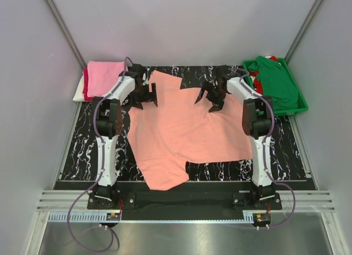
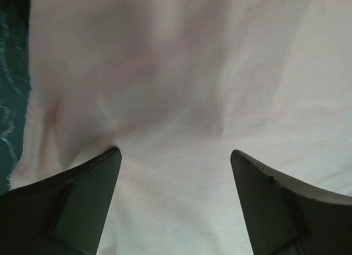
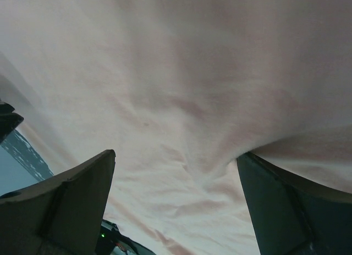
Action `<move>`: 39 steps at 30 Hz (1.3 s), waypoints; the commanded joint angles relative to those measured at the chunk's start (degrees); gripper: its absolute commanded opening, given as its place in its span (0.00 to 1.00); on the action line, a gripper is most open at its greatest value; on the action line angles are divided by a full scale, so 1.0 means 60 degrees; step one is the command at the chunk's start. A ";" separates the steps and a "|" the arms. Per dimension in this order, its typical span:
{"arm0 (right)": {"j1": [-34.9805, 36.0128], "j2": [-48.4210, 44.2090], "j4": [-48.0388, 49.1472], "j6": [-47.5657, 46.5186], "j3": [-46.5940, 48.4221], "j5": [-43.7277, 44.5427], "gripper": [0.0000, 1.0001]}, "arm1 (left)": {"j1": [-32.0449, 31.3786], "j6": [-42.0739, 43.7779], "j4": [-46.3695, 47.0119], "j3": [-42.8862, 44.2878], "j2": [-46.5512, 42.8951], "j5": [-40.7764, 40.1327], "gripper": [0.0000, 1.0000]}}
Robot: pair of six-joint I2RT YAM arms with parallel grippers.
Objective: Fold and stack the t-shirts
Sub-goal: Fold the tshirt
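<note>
Left of the salmon-peach cotton t-shirt [image 1: 187, 134], at its far corner, sits a small pile of folded shirts. A bright pink one [image 1: 104, 76] is on top, with a red edge [image 1: 86, 82] and a white one [image 1: 80, 94] showing beneath.

The salmon shirt itself lies spread flat in the middle of the black white-veined mat [image 1: 77, 150]. One sleeve points to the far left and the other to the near side, and low ripples run through the body.

The left gripper [image 1: 146, 104] hangs over the shirt's far-left part. Its dark wedge-shaped fingers [image 2: 82, 194] stand apart with nothing between them but the cloth underneath. The right gripper [image 1: 206, 103] hangs over the far-right part with its jaws just as wide, and it holds nothing either.

From where I stand the shirt looks light, limp and matte. I'd expect it to sag from any pinch and drag on the mat instead of sliding as one piece. The best hold is probably a pinch at the far edge, one gripper at each side, so the cloth lifts evenly for the fold.

Right of the shirt is a glossy green plastic tray [image 1: 300, 104] with a crumpled dark green shirt [image 1: 278, 82] heaped in it and a bit of red cloth [image 1: 254, 79] beside that.
</note>
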 commanded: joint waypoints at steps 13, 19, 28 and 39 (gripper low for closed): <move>0.0230 0.1764 -0.0828 0.0218 0.3291 -0.0741 1.00 | 0.0860 0.0926 -0.1584 0.2358 0.0938 0.0440 0.91; 0.0244 0.0478 -0.1106 -0.0222 0.3321 -0.0873 1.00 | 0.0758 0.0736 -0.1905 0.1974 -0.1608 0.0454 0.94; 0.0230 -0.3384 -0.1605 -0.0603 0.0411 0.0443 1.00 | -0.0251 0.0531 -0.2479 -0.0537 -0.5939 -0.0687 0.95; 0.0230 -0.9585 0.0826 0.0990 -0.8144 0.1046 1.00 | -0.4454 -0.3827 -0.1775 -1.0393 -1.2595 -0.2095 0.89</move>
